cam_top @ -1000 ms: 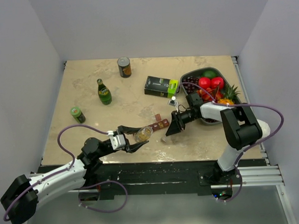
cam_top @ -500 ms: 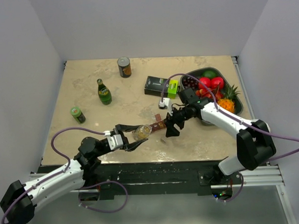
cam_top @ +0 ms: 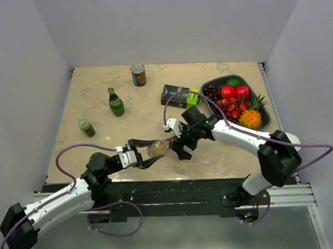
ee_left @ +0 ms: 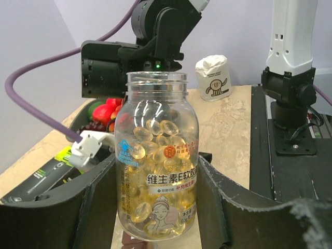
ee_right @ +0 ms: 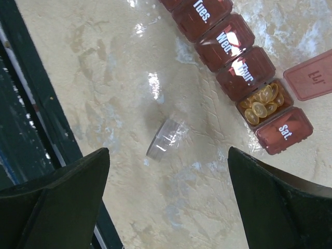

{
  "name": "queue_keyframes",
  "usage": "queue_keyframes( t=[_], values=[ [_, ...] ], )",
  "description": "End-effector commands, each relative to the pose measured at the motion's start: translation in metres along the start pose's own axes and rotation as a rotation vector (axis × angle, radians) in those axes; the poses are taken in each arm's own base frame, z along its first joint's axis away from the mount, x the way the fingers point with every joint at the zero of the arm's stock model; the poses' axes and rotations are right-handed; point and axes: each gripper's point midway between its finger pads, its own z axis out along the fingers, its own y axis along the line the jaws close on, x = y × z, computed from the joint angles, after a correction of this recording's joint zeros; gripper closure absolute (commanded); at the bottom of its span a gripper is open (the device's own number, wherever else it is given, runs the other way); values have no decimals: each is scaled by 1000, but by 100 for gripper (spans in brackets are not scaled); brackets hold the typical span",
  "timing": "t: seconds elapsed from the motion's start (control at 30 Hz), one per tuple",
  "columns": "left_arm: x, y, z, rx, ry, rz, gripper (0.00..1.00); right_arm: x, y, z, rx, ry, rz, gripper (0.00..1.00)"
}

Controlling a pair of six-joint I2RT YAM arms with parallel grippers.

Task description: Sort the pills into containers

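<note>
My left gripper (cam_top: 150, 153) is shut on a clear pill bottle (cam_top: 157, 148) near the table's front. In the left wrist view the bottle (ee_left: 157, 155) stands upright between the fingers (ee_left: 98, 202), uncapped and partly full of yellow softgel pills. The containers (ee_right: 233, 46) are a dark red weekday strip. One compartment is open, its lid (ee_right: 314, 78) flipped aside, and holds yellow pills (ee_right: 263, 101). My right gripper (ee_right: 168, 155) hangs open above the table beside the strip, holding nothing. A clear bottle cap (ee_right: 166, 137) lies on the table under it. In the top view the right gripper (cam_top: 180, 148) covers most of the strip.
A green bottle (cam_top: 116, 102), a can (cam_top: 138, 74) and a small green can (cam_top: 86, 127) stand at the back left. A black-and-green box (cam_top: 179, 95) and a grey fruit tray (cam_top: 209, 82) sit at the back right. The table's dark front edge (ee_right: 21, 104) is close to the cap.
The right arm has swung left over the strip toward the bottle and its jaws have opened wide. The left gripper keeps the bottle almost still.
</note>
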Motion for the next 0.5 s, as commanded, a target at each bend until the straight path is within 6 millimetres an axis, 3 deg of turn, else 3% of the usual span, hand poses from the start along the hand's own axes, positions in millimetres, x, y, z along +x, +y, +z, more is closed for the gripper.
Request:
queue_keyframes(
  t=[0.0, 0.27, 0.47],
  values=[
    [-29, 8, 6, -21, -75, 54, 100, -1, -6, 11, 56, 18, 7, 1],
    [-29, 8, 6, -21, -72, 55, 100, 10, -10, 25, 93, 85, 7, 8],
    [-28, 8, 6, -19, -71, 57, 100, 14, -12, 24, 110, 96, 6, 27]
  ],
)
